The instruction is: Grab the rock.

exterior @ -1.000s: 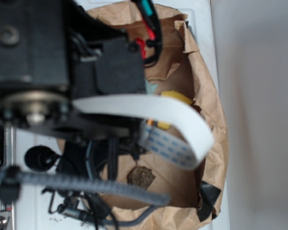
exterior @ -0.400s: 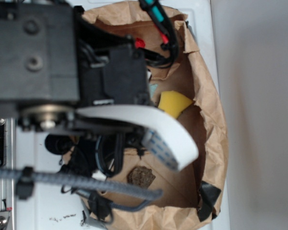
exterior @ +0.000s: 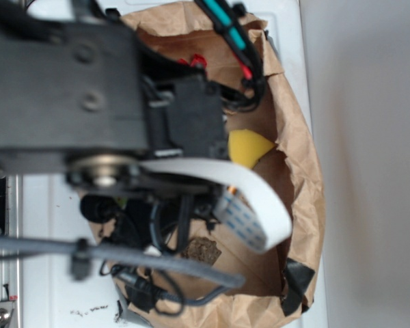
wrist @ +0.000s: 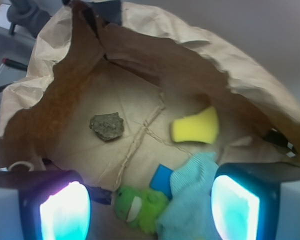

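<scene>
The rock [wrist: 107, 126] is a small dark grey-brown lump lying on the floor of the brown paper bag [wrist: 155, 40], left of centre in the wrist view. In the exterior view the rock [exterior: 203, 250] peeks out low, under my arm's cables. My gripper [wrist: 149, 207] is open, its two glowing pads wide apart at the bottom corners with nothing between them. It hangs above the bag floor, and the rock lies farther in and to the left of the jaws' midline.
A yellow sponge [wrist: 196, 126] lies right of the rock. A green frog toy [wrist: 139, 207], a blue block [wrist: 163, 179] and a light blue cloth [wrist: 194, 200] sit below the jaws. The crumpled walls of the bag surround everything. A white ribbon cable [exterior: 219, 179] crosses the exterior view.
My arm has shifted right and down across the exterior view, covering more of the bag. The rock and sponge stay put.
</scene>
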Robot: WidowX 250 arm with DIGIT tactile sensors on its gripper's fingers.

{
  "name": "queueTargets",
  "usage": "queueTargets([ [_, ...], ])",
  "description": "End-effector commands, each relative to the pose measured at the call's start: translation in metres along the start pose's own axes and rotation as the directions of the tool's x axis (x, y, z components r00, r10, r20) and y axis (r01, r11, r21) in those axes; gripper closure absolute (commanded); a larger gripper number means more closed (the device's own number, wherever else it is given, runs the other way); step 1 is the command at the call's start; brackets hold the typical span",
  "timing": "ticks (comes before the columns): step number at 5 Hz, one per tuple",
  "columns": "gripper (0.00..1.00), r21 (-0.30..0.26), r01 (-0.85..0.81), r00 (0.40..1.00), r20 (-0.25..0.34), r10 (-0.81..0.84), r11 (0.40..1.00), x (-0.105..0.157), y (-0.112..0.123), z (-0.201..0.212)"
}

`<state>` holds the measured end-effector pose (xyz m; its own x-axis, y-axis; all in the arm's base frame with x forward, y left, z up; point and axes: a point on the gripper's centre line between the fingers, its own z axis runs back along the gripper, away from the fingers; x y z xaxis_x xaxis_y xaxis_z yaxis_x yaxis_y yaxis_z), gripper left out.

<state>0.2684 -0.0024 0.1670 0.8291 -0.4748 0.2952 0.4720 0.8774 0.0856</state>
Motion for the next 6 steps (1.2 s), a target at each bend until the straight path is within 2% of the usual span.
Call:
queueTargets([
  [1, 0.00, 0.055, -0.003, 0.998, -0.057, 0.006, 0.998, 0.005, 0.015, -0.027],
  [2, 0.00, 0.059, -0.006, 0.998, -0.064, 0.010, 0.998, 0.003, 0.024, -0.033],
  [3, 0.00, 0.028, 0.144, 0.989, -0.049, -0.142, 0.989, 0.002, 0.008, -0.050],
  [4, 0.00, -0.006, 0.279, 0.960, -0.005, -0.279, 0.960, -0.018, -0.024, -0.051],
  [5, 0.00, -0.054, 0.354, 0.935, 0.012, -0.354, 0.934, 0.003, -0.023, -0.066],
  [6, 0.00, -0.078, 0.369, 0.929, 0.022, -0.369, 0.926, 0.021, -0.020, -0.072],
])
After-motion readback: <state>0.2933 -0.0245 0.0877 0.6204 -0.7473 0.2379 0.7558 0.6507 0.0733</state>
